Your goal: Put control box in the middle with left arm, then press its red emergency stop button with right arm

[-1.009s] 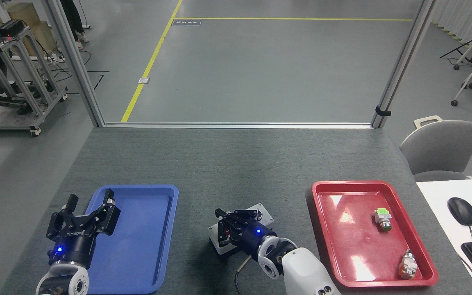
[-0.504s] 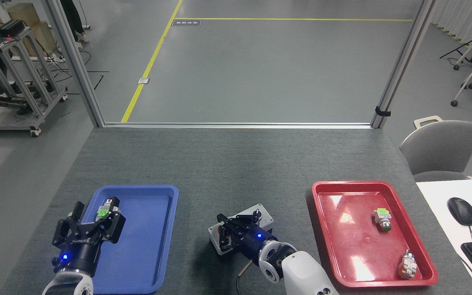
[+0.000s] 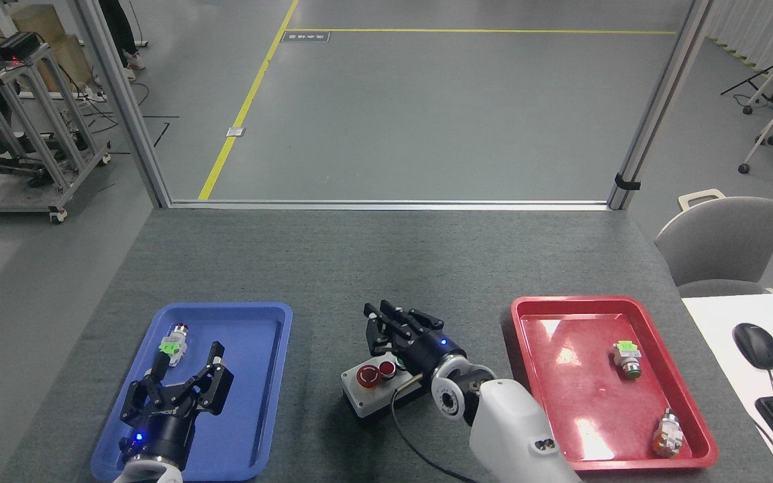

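Where the blue tray (image 3: 252, 389) lies on the dark-grey desk (image 3: 373, 268), well to the left of the control box (image 3: 376, 388), the left hand (image 3: 186, 367) hangs over the tray's near half with its fingers spread wide and nothing between them. Just beyond that hand, in the tray's far left corner, lies a small push-button part with a green tag (image 3: 172, 343), apart from the fingers. The control box sits on the bare desk between the two trays, nearer the front edge than the far one, its light-grey top plate facing up over a black base. On that plate the red emergency stop button (image 3: 367, 376) stands uncovered at the box's left end, with a smaller red button (image 3: 386, 367) just to its right. The right hand (image 3: 396, 320) is above the box's far right end, its dark fingers pointing away from the robot and parted, holding nothing; the wrist behind it covers the rest of the plate. A black cable (image 3: 403, 439) runs from near the wrist down toward the front edge. To the right of the box, well apart from it, the red tray (image 3: 527, 376) carries two loose parts: one with a green tag (image 3: 627, 357) near its far right side and one orange-toned part (image 3: 668, 433) by its near right corner.
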